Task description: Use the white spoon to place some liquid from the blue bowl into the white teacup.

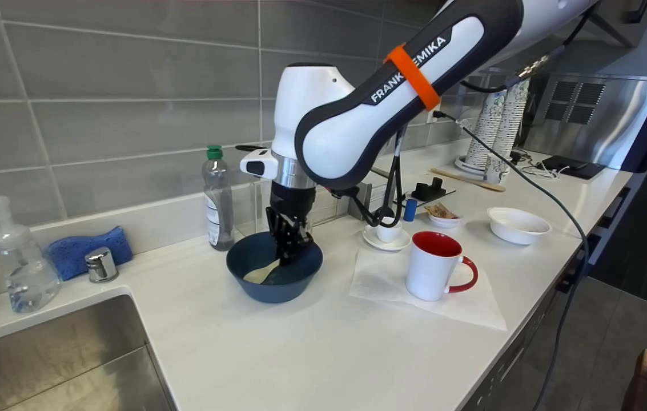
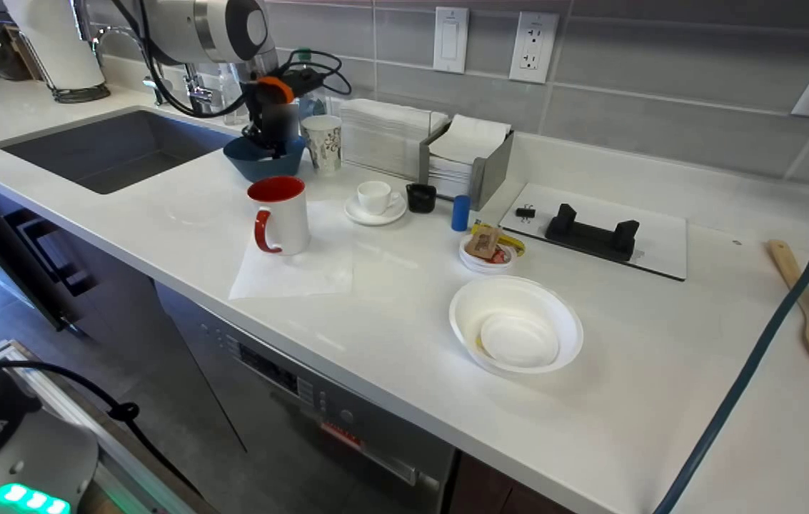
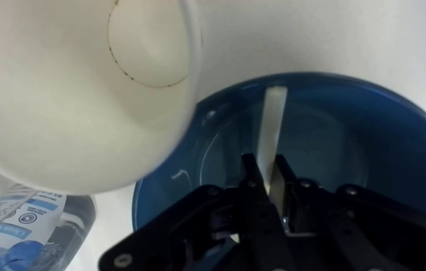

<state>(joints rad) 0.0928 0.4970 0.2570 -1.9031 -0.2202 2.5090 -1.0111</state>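
The white spoon [image 3: 273, 120] is held by its handle between the fingers of my gripper [image 3: 265, 162], which is shut on it. Its pale scoop end [image 1: 260, 273] lies low inside the blue bowl [image 1: 273, 292], pointing toward the bowl's near side in an exterior view. My gripper reaches down into the bowl from above, fingertips below the rim. Faint glints show inside the bowl; how much liquid it holds I cannot tell. The white teacup [image 2: 374, 198] stands upright on its saucer [image 2: 384, 218], apart from the gripper.
A patterned cup [image 2: 323, 143] stands right beside the bowl and fills the wrist view's upper left. A dish soap bottle [image 1: 219, 205] is close behind. A red-and-white mug [image 1: 434, 274] stands on a napkin [image 1: 377, 279]. The sink [image 1: 60, 354] opens nearby.
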